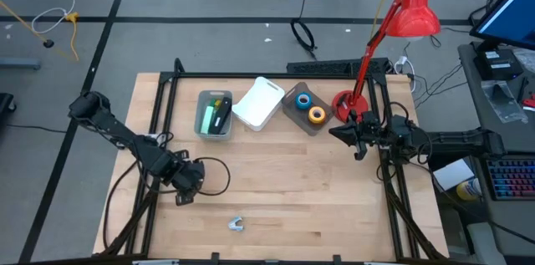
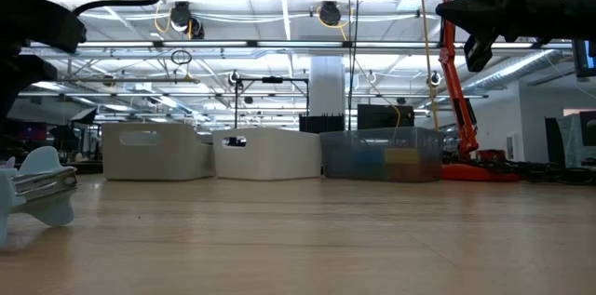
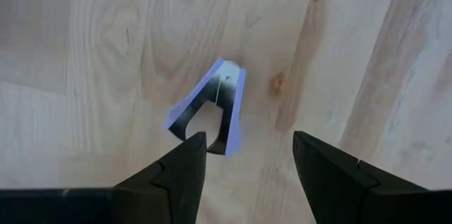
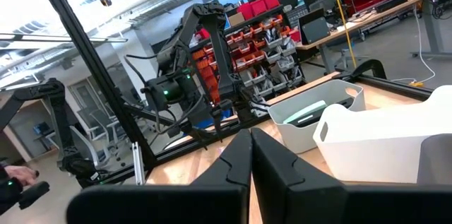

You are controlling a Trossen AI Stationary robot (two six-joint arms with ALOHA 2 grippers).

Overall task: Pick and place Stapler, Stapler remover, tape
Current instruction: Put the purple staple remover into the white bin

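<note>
The staple remover (image 1: 236, 224) is small, pale blue and metal, and lies near the table's near edge; it also shows in the left wrist view (image 3: 210, 111) and at the left of the low view (image 2: 37, 188). My left gripper (image 1: 184, 191) hovers up and to the left of it, open (image 3: 247, 160), touching nothing. A green and black stapler (image 1: 219, 114) lies in the grey bin (image 1: 203, 123). Blue tape (image 1: 303, 99) and orange tape (image 1: 317, 114) lie in the clear bin (image 1: 294, 113). My right gripper (image 1: 341, 132) hangs shut (image 4: 251, 155) in the air by the lamp base.
A white bin (image 1: 259, 102) stands between the grey and clear bins along the far side. A red desk lamp (image 1: 414, 10) rises from its base (image 1: 343, 102) at the far right. A black frame (image 1: 276, 75) borders the table. Bare wood lies between the bins and the remover.
</note>
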